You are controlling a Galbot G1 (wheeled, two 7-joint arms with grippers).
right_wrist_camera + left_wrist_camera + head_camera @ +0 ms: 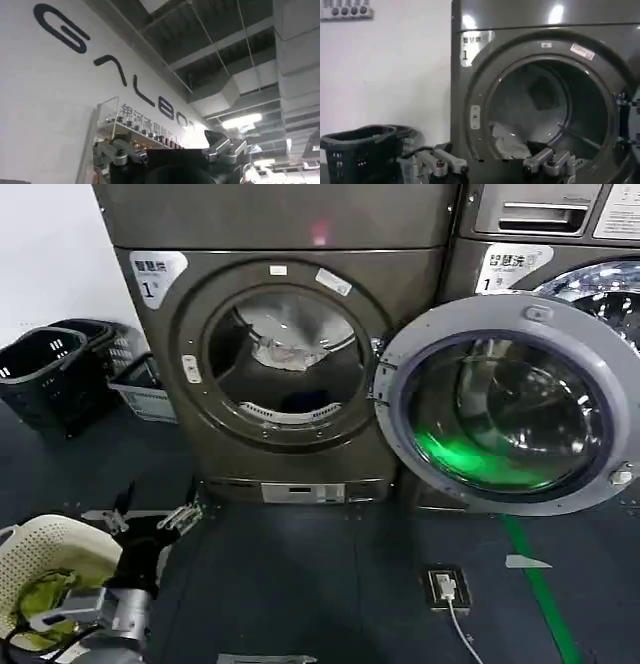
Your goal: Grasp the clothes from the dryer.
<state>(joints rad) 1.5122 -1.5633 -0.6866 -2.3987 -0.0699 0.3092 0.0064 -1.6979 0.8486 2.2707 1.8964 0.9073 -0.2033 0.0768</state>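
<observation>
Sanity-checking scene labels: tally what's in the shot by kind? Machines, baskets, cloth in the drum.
Machines: 2, the dryer with its door swung open, and the neighbouring machine.
Baskets: 4, two dark baskets, a pale crate, a white basket.
Cloth in the drum: 2, the pale cloth, the clothes.
Total: 8

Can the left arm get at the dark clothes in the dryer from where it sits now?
Probably yes: the door is swung wide, and the left gripper is open, low before the dryer. The clothes lie at the drum's front.
</observation>
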